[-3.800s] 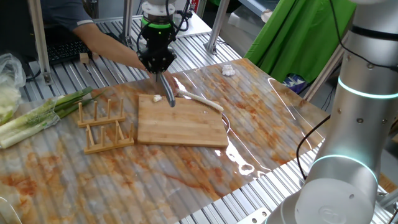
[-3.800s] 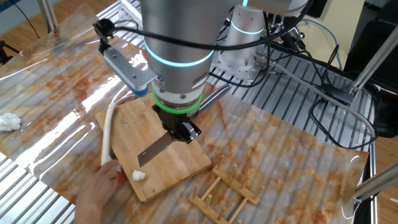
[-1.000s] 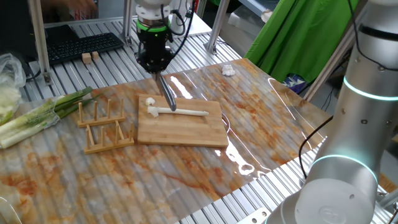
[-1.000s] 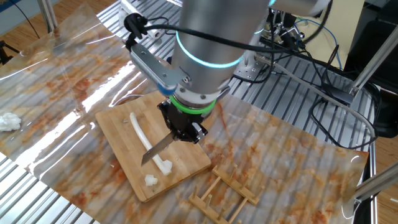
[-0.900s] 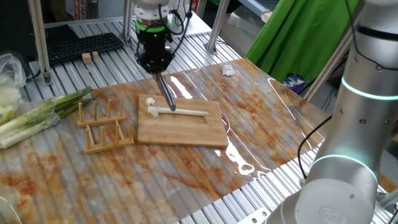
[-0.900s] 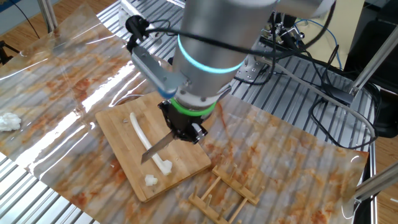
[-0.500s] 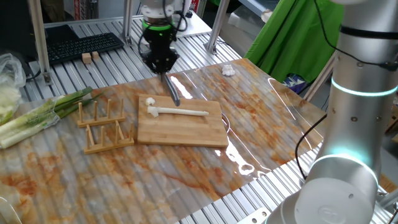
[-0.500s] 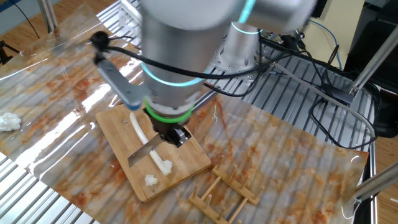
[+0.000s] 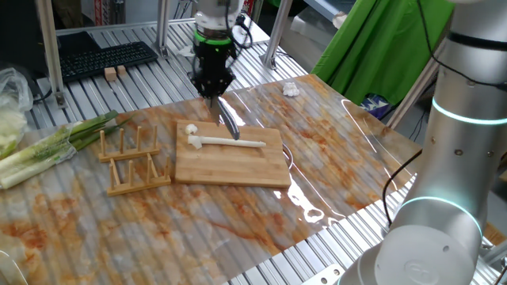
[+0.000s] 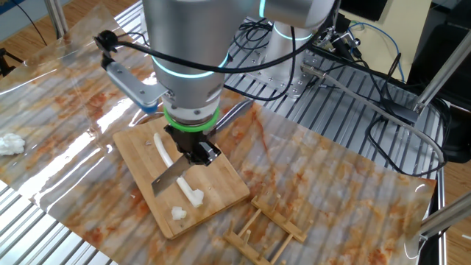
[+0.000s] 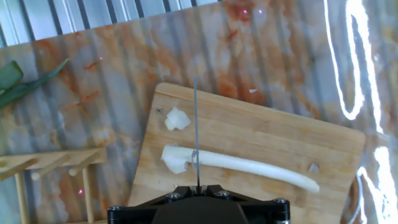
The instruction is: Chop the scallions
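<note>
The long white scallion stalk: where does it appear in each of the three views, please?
One fixed view: the scallion stalk lies along the far part of the wooden board, centre.
The other fixed view: lower left of centre, partly behind the knife.
Hand view: lower centre, under the blade.
Shared landmark: the wooden board.

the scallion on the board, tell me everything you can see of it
The scallion is a slender, pale cream-white stalk lying flat along the wooden cutting board, thicker and ragged at one end, tapering at the other. A small white cut piece lies loose on the board beside its thick end. The knife, held in the gripper, crosses over the stalk near that end; contact can't be told.
</note>
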`<state>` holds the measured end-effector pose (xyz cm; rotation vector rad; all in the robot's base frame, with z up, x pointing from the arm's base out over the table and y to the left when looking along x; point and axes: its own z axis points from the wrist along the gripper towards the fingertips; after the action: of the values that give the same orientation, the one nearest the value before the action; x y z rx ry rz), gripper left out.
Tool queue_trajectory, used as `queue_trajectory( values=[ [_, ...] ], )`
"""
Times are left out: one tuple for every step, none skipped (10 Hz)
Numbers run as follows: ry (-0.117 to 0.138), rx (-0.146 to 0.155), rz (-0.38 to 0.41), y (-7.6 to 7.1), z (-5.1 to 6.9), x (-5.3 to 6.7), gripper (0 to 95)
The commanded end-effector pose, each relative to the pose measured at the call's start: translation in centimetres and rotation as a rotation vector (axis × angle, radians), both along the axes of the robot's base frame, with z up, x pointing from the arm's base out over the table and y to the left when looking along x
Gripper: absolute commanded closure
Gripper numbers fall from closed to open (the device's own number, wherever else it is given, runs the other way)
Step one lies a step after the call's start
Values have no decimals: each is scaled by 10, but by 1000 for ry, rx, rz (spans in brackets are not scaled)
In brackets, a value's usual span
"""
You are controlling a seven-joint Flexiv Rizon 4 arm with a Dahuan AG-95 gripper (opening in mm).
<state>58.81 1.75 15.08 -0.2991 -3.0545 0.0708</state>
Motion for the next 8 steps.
queue_trajectory(
  values=[
    [-1, -11, -29, 2, -9, -7, 950],
    [-2, -10, -37, 3, -13, -7, 950],
    [-4, -11, -43, 5, -18, -7, 950],
    [-4, -11, -52, 6, -21, -7, 950],
    [-5, -8, -66, 8, -26, -8, 950],
    [-4, 5, -81, 10, -31, -7, 950],
    [-4, 4, -82, 10, -33, -6, 950],
    [-3, 7, -85, 11, -35, -5, 950]
  ],
)
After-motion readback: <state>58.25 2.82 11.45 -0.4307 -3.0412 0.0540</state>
